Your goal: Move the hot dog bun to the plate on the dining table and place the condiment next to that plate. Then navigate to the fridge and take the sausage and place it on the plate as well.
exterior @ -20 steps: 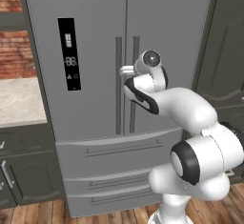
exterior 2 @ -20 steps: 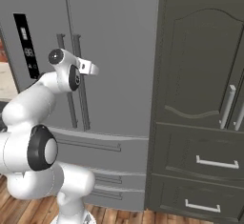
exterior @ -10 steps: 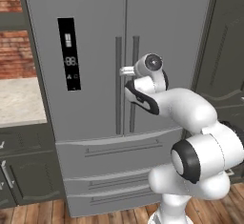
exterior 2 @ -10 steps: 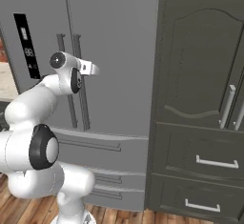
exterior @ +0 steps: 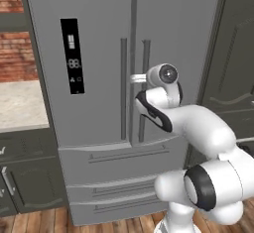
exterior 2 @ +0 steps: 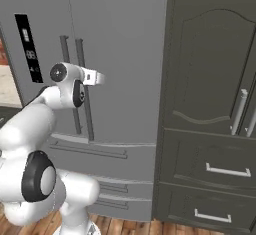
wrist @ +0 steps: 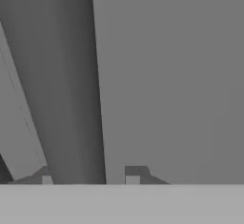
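Fingers point(wrist: 88, 178) closed in since earlier, now clamped on fridge point(exterior: 99, 38) right door handle point(wrist: 71, 99).

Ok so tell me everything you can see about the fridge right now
The fridge is a tall French-door unit in smooth grey steel, the left upper door shut and the right one slightly open, with two vertical bar handles side by side at the centre seam. A black display panel sits on the left door. Below are drawers with horizontal handles, all closed. It stands upright between a brick-backed counter and a dark cabinet. The tool is closed around the right door's handle.
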Motion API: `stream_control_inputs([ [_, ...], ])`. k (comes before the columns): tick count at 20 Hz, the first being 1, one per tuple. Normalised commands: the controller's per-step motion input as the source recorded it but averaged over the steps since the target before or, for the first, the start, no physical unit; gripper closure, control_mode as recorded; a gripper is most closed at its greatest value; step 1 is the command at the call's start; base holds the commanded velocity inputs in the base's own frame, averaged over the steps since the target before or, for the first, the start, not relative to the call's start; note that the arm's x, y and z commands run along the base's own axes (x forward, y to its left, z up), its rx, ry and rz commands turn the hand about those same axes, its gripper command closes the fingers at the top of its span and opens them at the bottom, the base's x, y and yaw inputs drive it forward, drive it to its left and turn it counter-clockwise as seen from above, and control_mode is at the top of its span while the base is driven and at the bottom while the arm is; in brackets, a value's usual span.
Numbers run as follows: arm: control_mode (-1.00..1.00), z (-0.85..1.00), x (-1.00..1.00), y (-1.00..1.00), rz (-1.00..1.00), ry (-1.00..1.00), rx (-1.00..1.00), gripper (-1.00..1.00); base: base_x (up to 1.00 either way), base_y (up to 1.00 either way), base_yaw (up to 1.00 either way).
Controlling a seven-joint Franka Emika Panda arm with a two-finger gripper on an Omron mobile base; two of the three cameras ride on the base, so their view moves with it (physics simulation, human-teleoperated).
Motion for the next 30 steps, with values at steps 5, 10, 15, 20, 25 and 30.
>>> stream_control_inputs([
  [5, -1.00, 0.34, -0.95, -0.64, 0.00, -0.13, 0.02, 1.00, 0.00, 0.00, 0.00],
  [10, -1.00, 0.42, -1.00, -0.63, 0.01, -0.07, 0.08, 1.00, 0.00, 0.00, 0.00],
  [15, -1.00, 0.48, -1.00, -0.64, 0.00, -0.12, 0.08, 1.00, 0.00, 0.00, 0.00],
  [20, -1.00, 0.48, -1.00, -0.49, 0.00, -0.07, 0.09, -1.00, 0.00, 0.00, 0.00],
  [25, -1.00, 0.39, -1.00, -0.05, 0.00, -0.16, 0.01, -1.00, 0.00, 0.00, 0.00],
  [30, -1.00, 0.23, -1.00, 0.34, 0.00, -0.23, -0.05, -1.00, 0.00, 0.00, 0.00],
])
